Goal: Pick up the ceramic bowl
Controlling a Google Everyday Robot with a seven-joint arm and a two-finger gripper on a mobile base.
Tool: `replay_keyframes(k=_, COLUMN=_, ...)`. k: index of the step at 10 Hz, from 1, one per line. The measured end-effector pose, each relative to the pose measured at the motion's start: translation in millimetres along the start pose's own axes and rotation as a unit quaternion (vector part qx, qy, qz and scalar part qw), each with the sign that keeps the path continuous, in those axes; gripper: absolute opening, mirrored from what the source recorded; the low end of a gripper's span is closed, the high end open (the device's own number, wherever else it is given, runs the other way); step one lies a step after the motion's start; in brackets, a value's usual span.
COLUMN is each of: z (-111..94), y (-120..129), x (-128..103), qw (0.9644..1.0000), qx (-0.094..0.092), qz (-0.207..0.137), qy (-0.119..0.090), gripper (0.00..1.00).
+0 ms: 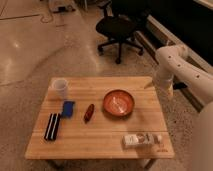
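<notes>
bowl: (119, 102) upright on the table (100, 142), right of centre, nothing touching it
gripper: (161, 89) at the table's far right corner, well apart from the bowl, spread, holding nothing
handling: likely stiff, fairly heavy, glossy so slippery; would chip if dropped
grasp: pinch the right rim, one finger inside, one outside; wall too shallow for a side grab

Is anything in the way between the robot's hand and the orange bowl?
Nothing visible is. The gripper hangs beside the table's far right corner, and only bare wood lies between it and the ceramic bowl. The white cup and the small red object sit on the bowl's other side.
</notes>
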Motion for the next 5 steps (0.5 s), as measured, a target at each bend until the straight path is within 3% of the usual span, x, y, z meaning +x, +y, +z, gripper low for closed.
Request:
replay_keyframes(k=3, z=7.0, y=-6.5, x=-2.1, qw=1.0, qx=0.001, qz=-0.007, qy=0.007, gripper=0.8)
replay_keyframes(k=5, z=14.7, y=-24.5, x=-11.7, qw=0.9998, qx=0.002, qz=-0.02, qy=0.009, gripper=0.8)
